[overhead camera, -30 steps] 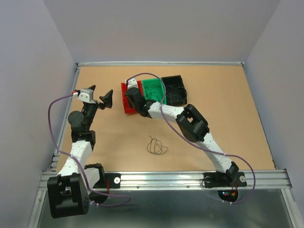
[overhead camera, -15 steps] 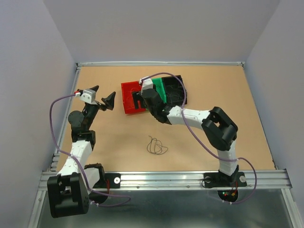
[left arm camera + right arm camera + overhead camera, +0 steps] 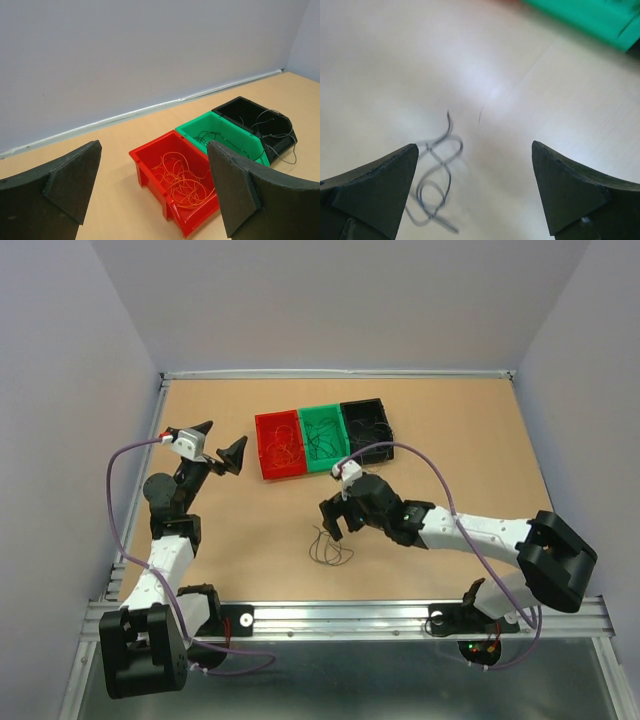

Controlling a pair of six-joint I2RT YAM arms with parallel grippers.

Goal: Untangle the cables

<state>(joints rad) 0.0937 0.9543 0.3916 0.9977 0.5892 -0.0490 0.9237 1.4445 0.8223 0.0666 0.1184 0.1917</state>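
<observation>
A small tangle of dark thin cables point(image 3: 330, 548) lies on the table near the middle; the right wrist view shows the same cables point(image 3: 437, 175) blurred, low and left between the fingers. My right gripper point(image 3: 334, 522) point(image 3: 473, 145) hovers just beyond the tangle, open and holding nothing. Orange cables point(image 3: 187, 182) lie in the red bin point(image 3: 262, 448) point(image 3: 150, 172). Dark cables point(image 3: 220, 136) rest in the green bin point(image 3: 304, 440), and more dark cables point(image 3: 272, 125) sit in the black bin point(image 3: 386, 430). My left gripper point(image 3: 225, 438) point(image 3: 154, 145) is raised left of the red bin, open and empty.
The three bins stand side by side at the back centre of the table. A raised rail point(image 3: 340, 373) runs along the far edge, and walls close in the left and right sides. Purple cords point(image 3: 112, 490) loop off both arms.
My right arm swung from over the red bin back toward the near middle, and its jaws opened; it now hangs by the loose dark tangle. The left arm barely moved.
</observation>
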